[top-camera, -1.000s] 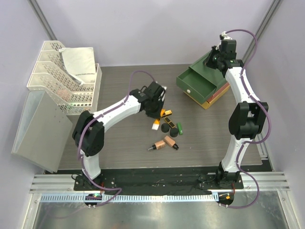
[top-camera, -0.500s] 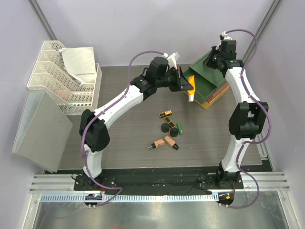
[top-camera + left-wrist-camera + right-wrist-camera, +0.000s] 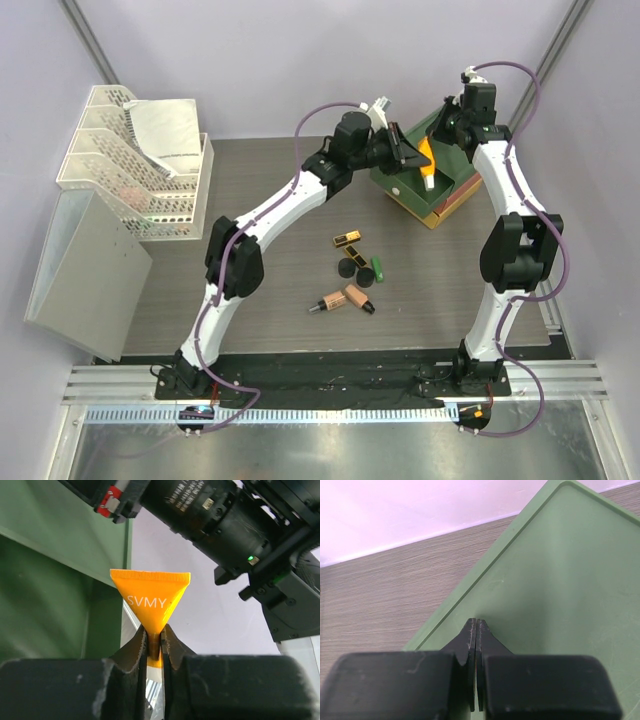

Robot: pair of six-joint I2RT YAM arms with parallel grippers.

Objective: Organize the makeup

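Observation:
My left gripper [image 3: 415,160] is shut on the orange tube [image 3: 427,156], white cap [image 3: 429,183] down, above the open green drawer [image 3: 400,178] of the stacked drawer box. In the left wrist view the jaws [image 3: 154,642] pinch the tube [image 3: 150,597] just above its cap. My right gripper [image 3: 450,122] is shut and empty, its tips [image 3: 476,625] at the box's green top [image 3: 560,580]. On the table lie two black-gold sticks [image 3: 347,238], two black compacts [image 3: 347,268], a green tube [image 3: 378,268] and a peach bottle [image 3: 352,296] with a black cap.
The box's red and yellow layers [image 3: 452,203] sit under the green drawer at the back right. White stacked trays [image 3: 130,160] and a grey bin [image 3: 85,270] stand at the left. A bronze stick [image 3: 327,303] lies beside the peach bottle. The right arm [image 3: 240,525] is close behind the tube.
My left arm lifted the orange tube from the pile at the table's middle and carried it back and right to above the open green drawer. The right arm has not moved.

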